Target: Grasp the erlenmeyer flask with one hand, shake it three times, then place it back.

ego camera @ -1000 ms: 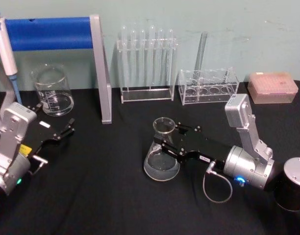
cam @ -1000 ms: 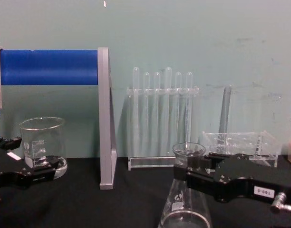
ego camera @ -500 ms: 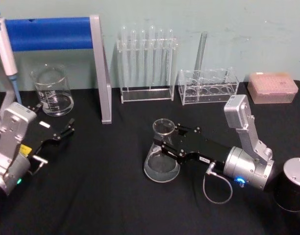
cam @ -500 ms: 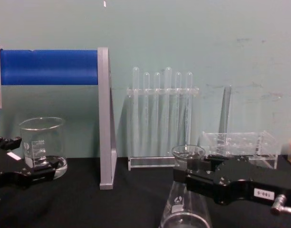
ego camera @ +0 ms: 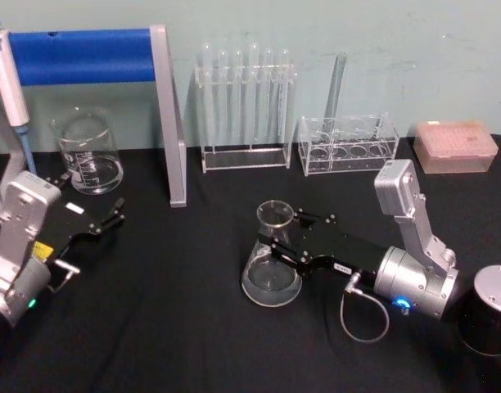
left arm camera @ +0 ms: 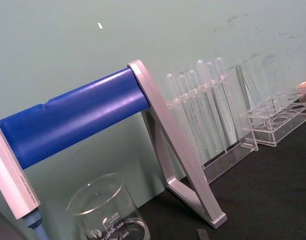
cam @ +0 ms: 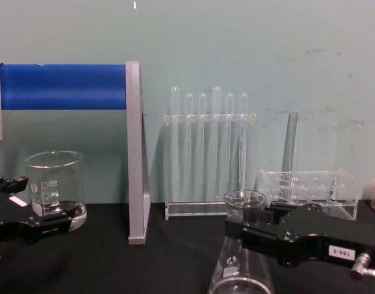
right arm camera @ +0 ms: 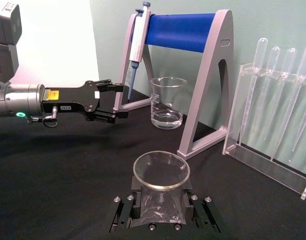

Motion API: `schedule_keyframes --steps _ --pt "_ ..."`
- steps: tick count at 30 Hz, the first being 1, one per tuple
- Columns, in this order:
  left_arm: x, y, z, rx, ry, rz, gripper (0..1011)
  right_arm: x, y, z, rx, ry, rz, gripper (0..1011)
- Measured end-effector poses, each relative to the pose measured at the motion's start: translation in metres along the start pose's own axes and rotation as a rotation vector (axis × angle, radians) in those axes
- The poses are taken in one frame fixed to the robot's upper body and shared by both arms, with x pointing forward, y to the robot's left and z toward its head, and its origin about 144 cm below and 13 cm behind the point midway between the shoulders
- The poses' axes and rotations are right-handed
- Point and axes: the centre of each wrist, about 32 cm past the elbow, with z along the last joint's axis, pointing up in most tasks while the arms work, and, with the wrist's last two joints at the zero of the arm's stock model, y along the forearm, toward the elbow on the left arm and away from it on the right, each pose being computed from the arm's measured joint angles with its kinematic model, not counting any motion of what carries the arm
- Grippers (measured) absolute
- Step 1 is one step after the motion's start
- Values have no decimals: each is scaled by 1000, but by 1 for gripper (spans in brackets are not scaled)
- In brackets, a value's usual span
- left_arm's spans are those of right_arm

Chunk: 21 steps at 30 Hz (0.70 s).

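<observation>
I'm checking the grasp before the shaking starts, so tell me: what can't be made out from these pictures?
- Erlenmeyer flask: in the chest view the bottom edge cuts off its base, so contact with the table is hidden.
- Right gripper: in the head view the flask's neck covers the far fingertip; the right wrist view shows it against the neck.
- Flask's printed mark: too small to read.

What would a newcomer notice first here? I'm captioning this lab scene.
First, the right gripper clamped on the neck of the erlenmeyer flask at mid-table. Next, the blue pipette stand at back left with the beaker beneath it, the left gripper idle nearby.
</observation>
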Motion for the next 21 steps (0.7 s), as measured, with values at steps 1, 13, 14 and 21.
schedule_keyframes --steps 1,13,14,21 --pt "0 0 0 0 0 0 1001 0 0 0 0 0 0 448" --pt "0 0 0 0 0 0 1001 0 0 0 2 -1 0 448" --pt "0 0 0 0 0 0 1001 0 0 0 2 -1 0 448" --pt "0 0 0 0 0 0 1001 0 0 0 3 -1 0 448"
